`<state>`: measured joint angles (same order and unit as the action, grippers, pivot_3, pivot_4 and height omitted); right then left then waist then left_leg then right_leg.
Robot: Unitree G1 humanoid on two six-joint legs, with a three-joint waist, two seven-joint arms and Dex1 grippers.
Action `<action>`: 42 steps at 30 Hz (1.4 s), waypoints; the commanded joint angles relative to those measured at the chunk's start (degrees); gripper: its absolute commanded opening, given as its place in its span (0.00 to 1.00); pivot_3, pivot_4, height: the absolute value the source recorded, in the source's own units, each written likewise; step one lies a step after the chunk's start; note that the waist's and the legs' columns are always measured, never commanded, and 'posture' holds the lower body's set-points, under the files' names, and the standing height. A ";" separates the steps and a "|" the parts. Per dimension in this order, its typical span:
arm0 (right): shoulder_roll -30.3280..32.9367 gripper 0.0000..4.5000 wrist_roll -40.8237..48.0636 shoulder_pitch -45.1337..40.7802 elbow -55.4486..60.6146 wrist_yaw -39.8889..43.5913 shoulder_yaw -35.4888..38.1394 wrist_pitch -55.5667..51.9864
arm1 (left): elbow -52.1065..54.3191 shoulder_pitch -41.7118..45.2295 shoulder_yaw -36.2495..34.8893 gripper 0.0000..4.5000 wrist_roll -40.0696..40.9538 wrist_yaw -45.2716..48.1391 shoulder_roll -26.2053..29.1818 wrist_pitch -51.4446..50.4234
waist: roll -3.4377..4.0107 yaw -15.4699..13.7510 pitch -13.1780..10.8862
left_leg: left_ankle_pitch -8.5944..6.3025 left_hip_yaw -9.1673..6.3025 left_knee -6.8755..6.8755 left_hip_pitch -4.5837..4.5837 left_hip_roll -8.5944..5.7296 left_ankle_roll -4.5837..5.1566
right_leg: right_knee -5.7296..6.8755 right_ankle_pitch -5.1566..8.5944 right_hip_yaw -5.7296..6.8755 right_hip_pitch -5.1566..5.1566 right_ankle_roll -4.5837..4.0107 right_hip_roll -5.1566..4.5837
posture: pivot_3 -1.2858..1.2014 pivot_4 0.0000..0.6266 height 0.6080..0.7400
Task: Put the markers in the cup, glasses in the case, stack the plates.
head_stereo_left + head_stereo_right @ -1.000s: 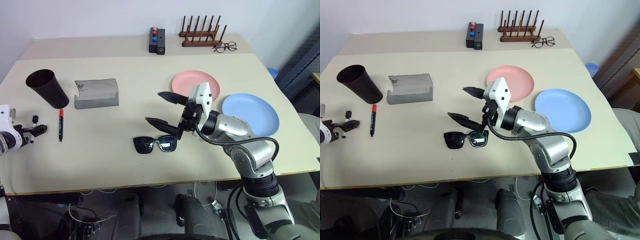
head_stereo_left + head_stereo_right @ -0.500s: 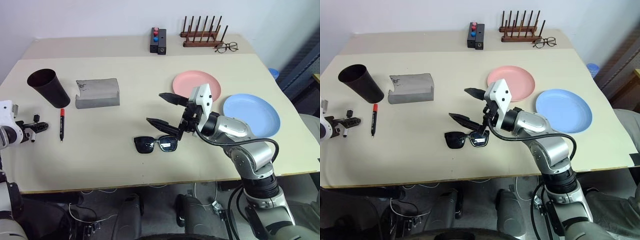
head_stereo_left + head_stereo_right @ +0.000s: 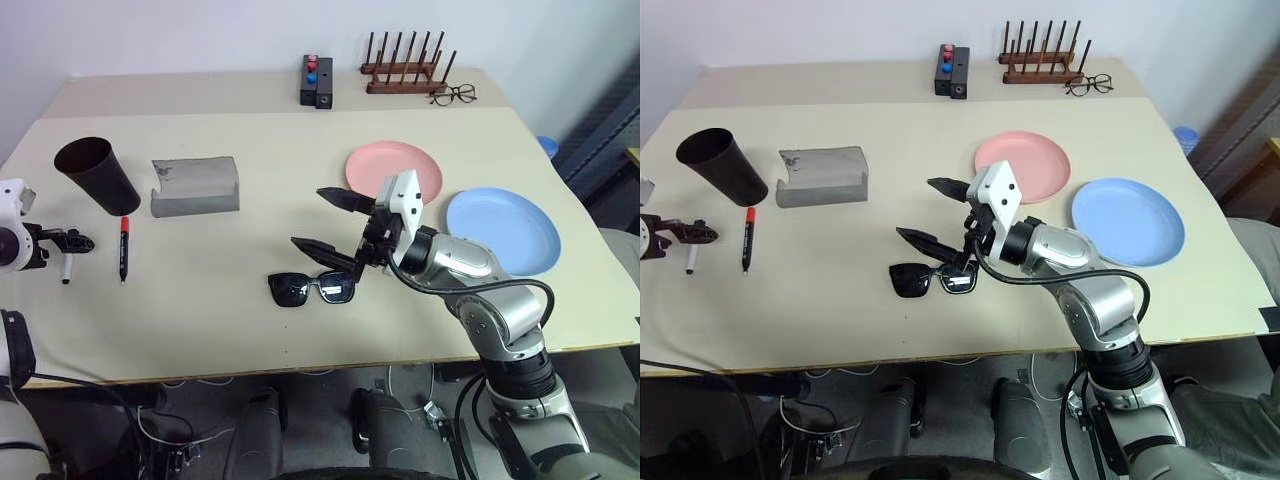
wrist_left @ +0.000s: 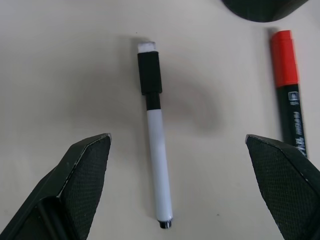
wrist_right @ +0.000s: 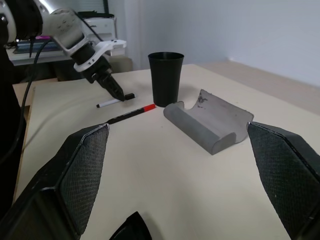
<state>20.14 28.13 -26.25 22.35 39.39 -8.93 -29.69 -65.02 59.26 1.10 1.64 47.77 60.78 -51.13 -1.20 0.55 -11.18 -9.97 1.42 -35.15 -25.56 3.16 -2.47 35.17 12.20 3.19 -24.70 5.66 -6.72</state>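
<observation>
Near the table's left edge my left gripper stands open just above the white marker, which lies flat on the table. The red-capped marker lies beside it, below the dark cup. To the cup's right sits the grey case. My right gripper hangs open over the middle of the table, well above it, near the black sunglasses, with nothing between its fingers. The pink plate and the blue plate lie side by side at the right, apart from each other.
Along the back edge stand a black box with red and blue buttons, a wooden peg rack and thin clear spectacles. A band of bare table runs along the front edge.
My left arm has lifted and tilted its gripper a little, and the white marker now shows on the table beneath it. The right arm has stayed in place.
</observation>
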 commanded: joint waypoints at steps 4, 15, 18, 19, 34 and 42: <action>-0.54 1.00 -0.46 0.22 2.14 -0.78 0.20 1.29 | -5.62 3.78 0.39 0.99 -3.12 -0.67 -0.16 4.97 | -0.01 0.07 -0.01 | 0.00 -0.01 0.01 0.00 0.00 0.00 | 0.00 0.00 0.00 -0.01 0.00 0.00 | 0.52 0.24 1.00; -0.01 1.00 -1.05 1.06 2.90 -1.82 0.48 1.09 | -8.84 1.84 -1.66 0.71 -2.89 -3.06 -2.00 6.66 | -0.04 0.08 -0.02 | 0.01 -0.01 0.00 -0.02 0.00 0.02 | 0.02 -0.06 0.00 -0.02 0.10 0.00 | 0.52 0.24 1.00; 0.08 1.00 -1.06 1.08 2.90 -2.01 0.56 1.09 | -8.95 1.24 -2.27 0.37 -2.64 -3.48 -1.97 6.39 | -0.04 0.04 -0.02 | 0.01 -0.01 0.00 -0.02 0.00 0.02 | 0.02 -0.06 0.00 -0.02 0.10 0.00 | 0.52 0.24 1.00; 0.13 1.00 -1.08 1.12 2.92 -2.02 0.54 1.12 | -8.92 0.98 -2.27 0.24 -2.71 -3.37 -1.93 6.29 | -0.05 0.03 -0.02 | 0.01 0.00 0.00 -0.01 0.00 0.02 | 0.02 -0.06 0.00 -0.02 0.10 0.00 | 0.52 0.24 1.00; 0.06 1.00 -1.33 1.42 2.50 -1.79 0.12 1.52 | 1.14 -2.10 1.49 0.01 -3.76 9.74 3.11 -5.24 | -0.05 0.16 -0.02 | 0.01 -0.01 0.00 -0.01 0.01 0.02 | 0.03 -0.02 0.00 -0.02 0.02 0.00 | 0.52 0.24 1.00; -0.16 1.00 -1.56 1.42 1.89 -1.34 -0.08 1.90 | 44.14 -32.56 -5.68 0.01 8.10 15.02 10.78 -29.04 | -0.02 0.50 -0.04 | 0.00 -0.01 0.08 0.00 0.08 0.01 | 0.05 0.01 -0.05 -0.12 -0.05 -0.01 | 0.52 0.24 1.00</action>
<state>20.26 26.15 -24.55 22.34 37.65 -9.36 -29.22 -26.74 29.12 -1.42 7.91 63.45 69.59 -77.64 -1.22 1.05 -11.22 -9.97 1.40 -35.09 -25.58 3.27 -2.46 35.23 12.21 3.14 -24.84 5.60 -6.70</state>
